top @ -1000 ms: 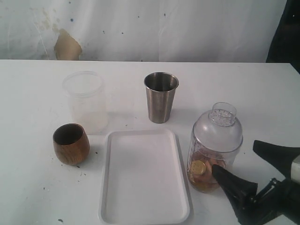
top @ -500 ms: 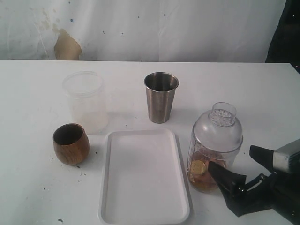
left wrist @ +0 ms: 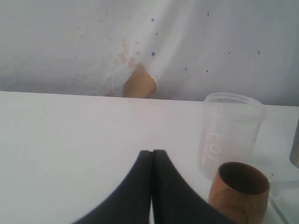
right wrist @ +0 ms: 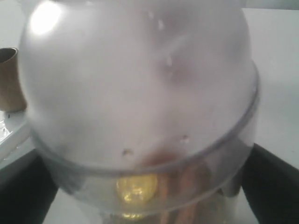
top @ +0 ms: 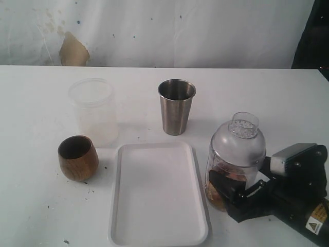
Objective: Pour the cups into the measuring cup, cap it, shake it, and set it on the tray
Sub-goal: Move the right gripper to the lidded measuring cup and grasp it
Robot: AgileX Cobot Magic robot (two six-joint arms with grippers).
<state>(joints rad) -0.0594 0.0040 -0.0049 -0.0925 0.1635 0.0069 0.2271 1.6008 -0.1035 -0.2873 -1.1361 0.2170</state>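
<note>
Could tip or skid the measuring cup (top: pixel 236 154) if closed off-centre: smooth, round wall, hold set low near the base, bulk of the domed cap (top: pixel 243 126) up top. Could also shed that cap in the shake if not fully seated, or leak through its perforated spout. Worth squeezing squarely and checking the seam before lifting.

Standing upright between the jaws of the right gripper (top: pixel 239 177), well in toward the palm. Jaws spread wide, 1 finger either side of the lower wall; no squeeze evident, contact too close to call. Clear and colourless, cylinder below, dome above, capped already by the look of it. Amber-brown contents in the bottom part, with a round yellow piece (right wrist: pixel 136 186) low against the wall, between the 2 fingers. Hazy across the dome in the right wrist view.

Just past the right fingertips, the tray (top: pixel 115 206), nothing on it, hard beside the measuring cup; touching or not, cannot tell. Farther out from those fingertips, the steel cup (top: pixel 177 107), upright. Well away from the right jaws and just ahead of the left gripper (left wrist: pixel 151 156), the wooden cup (left wrist: pixel 238 186), upright. Left jaws pressed fully together on nothing. Beyond the wooden cup, the tub (left wrist: pixel 229 130).
</note>
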